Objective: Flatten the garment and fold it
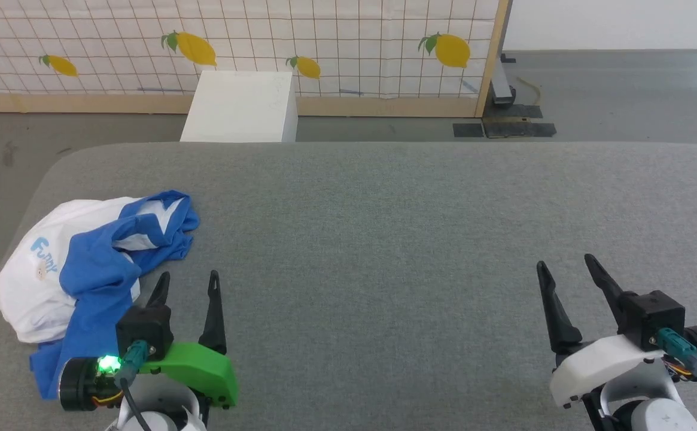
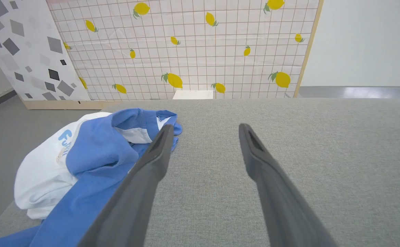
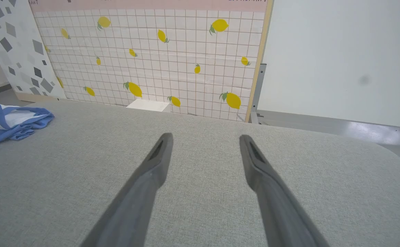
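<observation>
**One garment, two tools**

We count one garment (image 1: 55, 269), just left of the left tool (image 1: 189, 275). With the right tool (image 1: 565, 261) that makes two tools, each with two dark fingers (image 1: 213, 311). One grey surface (image 1: 384, 239) lies under both. Beyond the tool tips we count one white box (image 1: 240, 108) and two panels: one lemon-print panel (image 1: 354, 36) and one grey-flecked panel (image 2: 21, 51).

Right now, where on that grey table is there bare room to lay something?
Bare: the table right of the shirt, up to the right gripper and beyond. Crowded: the left edge, where the shirt lies beside the left gripper.
</observation>
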